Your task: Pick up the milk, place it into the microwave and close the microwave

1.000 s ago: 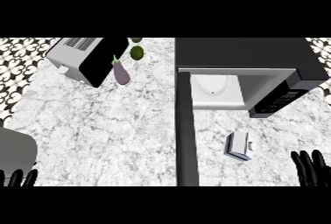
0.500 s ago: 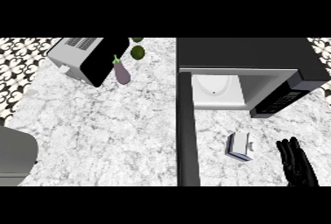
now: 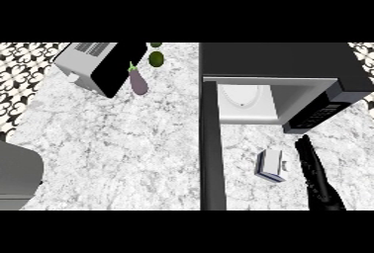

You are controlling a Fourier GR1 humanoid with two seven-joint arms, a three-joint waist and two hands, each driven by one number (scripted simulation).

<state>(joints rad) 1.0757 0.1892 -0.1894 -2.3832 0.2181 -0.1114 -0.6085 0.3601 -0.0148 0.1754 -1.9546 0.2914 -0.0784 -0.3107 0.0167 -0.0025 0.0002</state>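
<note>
The milk (image 3: 272, 164), a small white and blue carton, stands on the marble counter in front of the microwave (image 3: 281, 84). The microwave's cavity is lit and holds a white round plate (image 3: 244, 96). Its dark door (image 3: 211, 148) swings out toward me, edge-on, left of the milk. My right hand (image 3: 315, 175) reaches up from the lower right with straight fingers, just right of the carton and a small gap away. The left hand is out of view; a grey object (image 3: 16, 173) shows at the lower left.
A toaster (image 3: 99, 65) sits at the back left. Beside it lie a purple eggplant (image 3: 137, 83) and a green fruit (image 3: 156, 59). The patterned floor (image 3: 18, 79) runs along the far left.
My right hand has moved up and forward from the lower edge, coming alongside the milk's right. The left hand has dropped out of view.
</note>
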